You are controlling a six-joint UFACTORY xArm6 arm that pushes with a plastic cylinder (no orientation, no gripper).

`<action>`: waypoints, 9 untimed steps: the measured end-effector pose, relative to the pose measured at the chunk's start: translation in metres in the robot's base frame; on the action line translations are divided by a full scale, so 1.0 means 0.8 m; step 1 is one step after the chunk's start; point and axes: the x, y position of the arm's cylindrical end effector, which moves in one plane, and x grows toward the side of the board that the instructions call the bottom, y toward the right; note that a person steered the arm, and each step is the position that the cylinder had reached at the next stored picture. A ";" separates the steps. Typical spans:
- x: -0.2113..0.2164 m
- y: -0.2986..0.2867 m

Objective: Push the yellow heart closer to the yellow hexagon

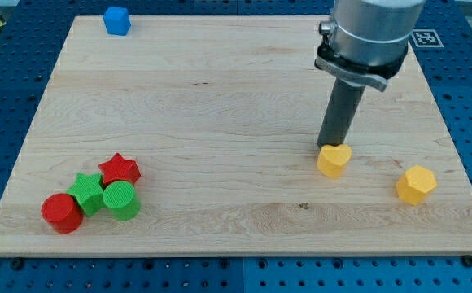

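Note:
The yellow heart (334, 160) lies on the wooden board (236, 122) right of centre, toward the view's bottom. The yellow hexagon (416, 185) lies to its right and slightly lower, about a block's width and a half away. My tip (329, 146) comes down from the arm at the view's top right and stands right at the heart's upper left edge, touching or nearly touching it.
A blue block (116, 20) sits near the board's top left edge. A cluster at the bottom left holds a red star (120, 169), a green star (86, 192), a green cylinder (121, 201) and a red cylinder (61, 213).

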 end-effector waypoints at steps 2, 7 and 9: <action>0.048 -0.003; 0.099 -0.064; 0.092 -0.062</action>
